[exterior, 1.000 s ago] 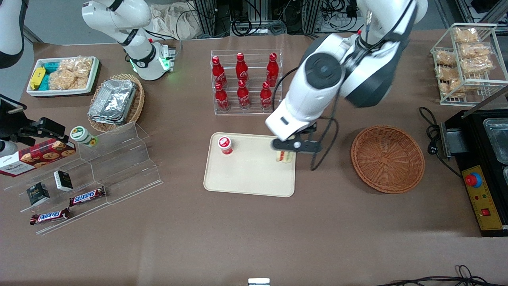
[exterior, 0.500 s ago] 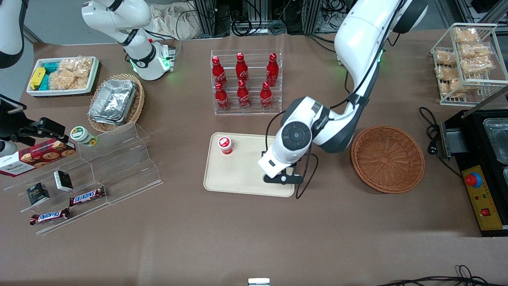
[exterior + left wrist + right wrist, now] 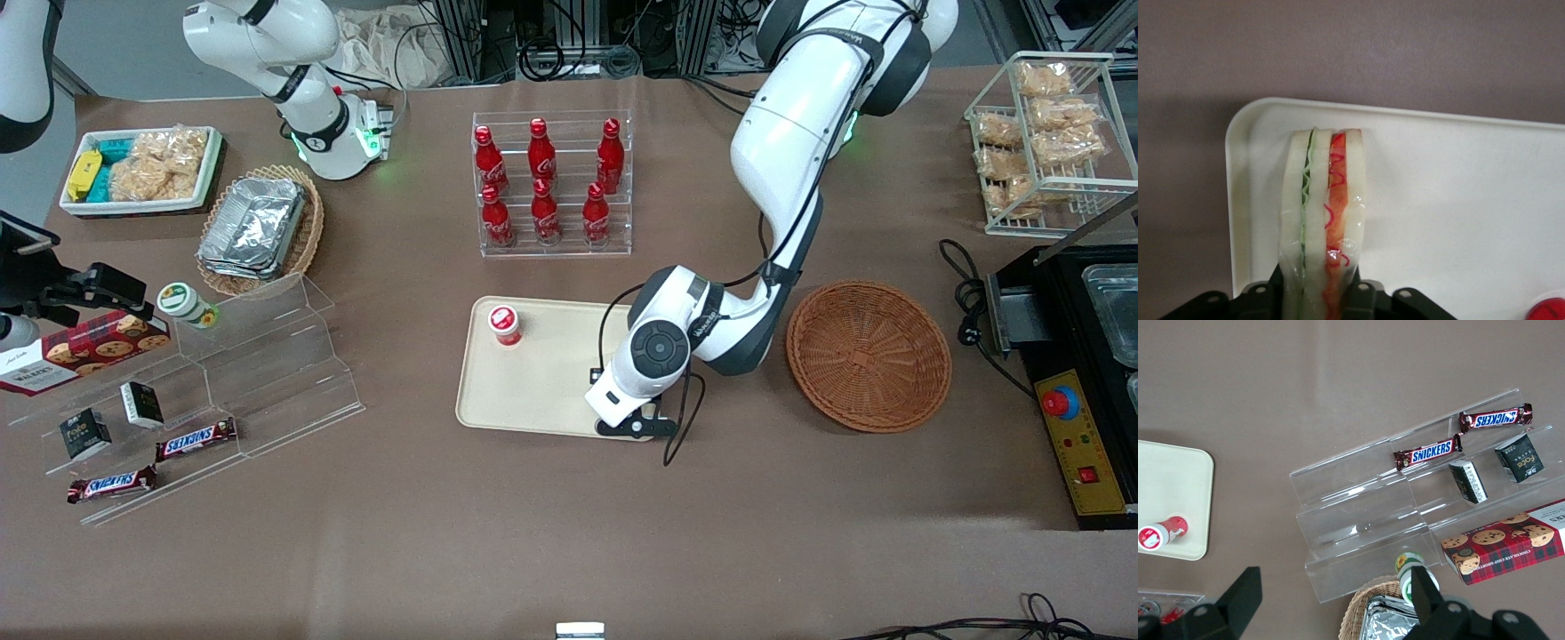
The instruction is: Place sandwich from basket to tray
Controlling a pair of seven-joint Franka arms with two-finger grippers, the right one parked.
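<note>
Sandwich (image 3: pixel 1321 227) — claw-gripped (image 3: pixel 1318 300) over tray (image 3: pixel 1458 200)

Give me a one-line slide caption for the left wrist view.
Gripper shut on the sandwich, holding it edge-up over a corner of the cream tray.

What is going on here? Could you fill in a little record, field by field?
hand: low over the tray's corner nearest the front camera, shut on the sandwich
sandwich: held on edge between the fingers, over the tray
tray: cream, also holds a small red-capped bottle
basket: round wicker, nothing in it, beside the tray toward the working arm's end
step left: release the sandwich
</note>
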